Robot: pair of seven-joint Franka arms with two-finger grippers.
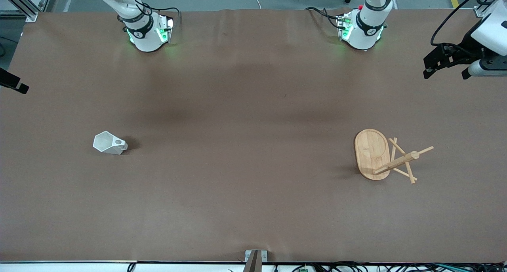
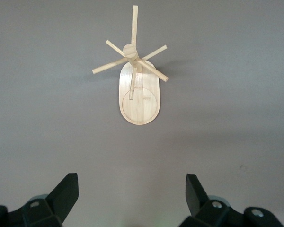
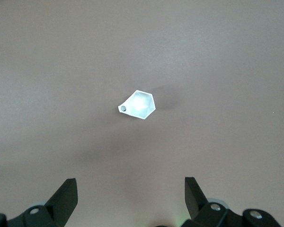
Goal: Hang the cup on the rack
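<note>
Here the cup (image 1: 109, 143) stood on the brown tabletop (image 1: 237, 105) toward the right arm's end, well apart from everything else. It was small, white and faceted, with a polygonal rim and a blocky handle pierced by 1 round hole; in the right wrist view the cup (image 3: 138, 105) showed its bright open mouth from above, the handle sticking out to one side. The rack (image 1: 386, 157) stood toward the left arm's end of the tabletop, about as near to the front camera as the cup. It was light bamboo, with a flat oval base, a central post and thin crossed pegs; from the left wrist view the rack (image 2: 137, 80) was seen from above, its pegs fanning out from the post. The left hand (image 2: 132, 201) hung high over the tabletop at the left arm's end, fingers spread wide and holding nothing. The right hand (image 3: 131, 201) hovered above the cup, likewise spread and unladen.
</note>
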